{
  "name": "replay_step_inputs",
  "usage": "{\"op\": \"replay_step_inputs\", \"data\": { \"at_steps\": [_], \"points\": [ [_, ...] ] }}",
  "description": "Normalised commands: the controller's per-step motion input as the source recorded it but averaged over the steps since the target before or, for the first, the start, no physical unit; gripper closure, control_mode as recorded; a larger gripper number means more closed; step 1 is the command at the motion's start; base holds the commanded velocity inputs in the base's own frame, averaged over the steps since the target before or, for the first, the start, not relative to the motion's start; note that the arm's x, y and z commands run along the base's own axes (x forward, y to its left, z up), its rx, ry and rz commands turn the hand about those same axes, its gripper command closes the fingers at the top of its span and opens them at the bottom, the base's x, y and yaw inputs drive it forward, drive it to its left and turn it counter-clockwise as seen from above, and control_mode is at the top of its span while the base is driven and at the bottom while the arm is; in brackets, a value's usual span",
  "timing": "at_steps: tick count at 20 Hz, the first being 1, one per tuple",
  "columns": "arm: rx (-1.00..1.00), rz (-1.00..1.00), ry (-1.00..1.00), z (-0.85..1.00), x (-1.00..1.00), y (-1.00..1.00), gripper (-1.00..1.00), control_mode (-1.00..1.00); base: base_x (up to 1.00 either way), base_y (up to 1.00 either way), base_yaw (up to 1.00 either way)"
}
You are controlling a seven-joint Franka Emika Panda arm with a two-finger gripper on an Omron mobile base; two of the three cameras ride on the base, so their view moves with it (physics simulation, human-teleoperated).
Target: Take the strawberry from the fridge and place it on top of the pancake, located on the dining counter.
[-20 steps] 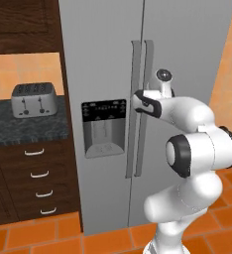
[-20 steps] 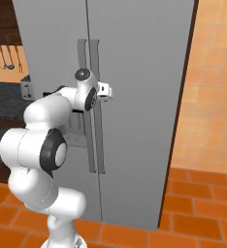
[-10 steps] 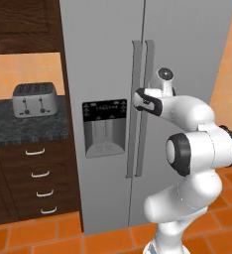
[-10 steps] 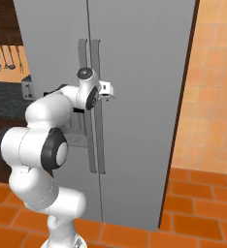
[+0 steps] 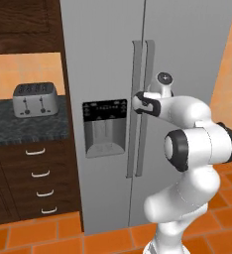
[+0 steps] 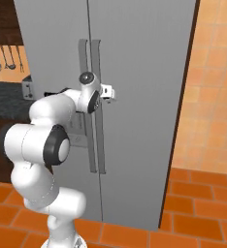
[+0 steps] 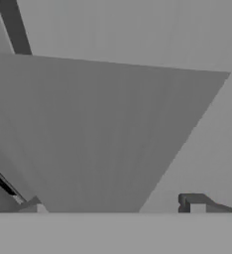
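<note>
On the far left of the left base view a brushed steel toaster with four slots stood on a dark speckled stone counter, above dark wood drawers with slim curved pale handles. To the right of these rose the fridge, a tall flat slab of matte grey steel with both doors shut, so the strawberry could not be seen anywhere. Its left door carried a black-panelled water dispenser with a recessed grey niche. Next came the pair of long vertical handles, narrow grey bars on either side of the door seam. The gripper of the smooth white arm with its dark joints was pressed up against the right-hand bar at about the height of the dispenser panel. In the hand view one finger tip stood to one side of a broad grey slanted surface; whether the jaws were open or closing on the bar could not be told. At the far right was an orange tiled wall, above a terracotta tile floor
</note>
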Motion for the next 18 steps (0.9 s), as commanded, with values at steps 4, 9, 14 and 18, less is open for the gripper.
{"op": "replay_step_inputs", "data": {
  "at_steps": [4, 9, 14, 18],
  "points": [
    [0.12, 0.00, -0.09, -1.00, 0.78, 0.01, -1.00, -1.00, 0.00, 0.00, 0.00],
    [0.00, -0.16, -0.10, -0.54, 0.01, -0.08, 1.00, -1.00, 0.00, 0.00, 0.00],
    [0.07, -0.21, 0.11, 0.00, -0.22, -0.91, 1.00, -1.00, 0.00, 0.00, 0.00],
    [0.25, 0.00, -0.23, 0.00, -0.49, -1.00, 1.00, -1.00, 0.00, 0.00, 0.00]
  ]
}}
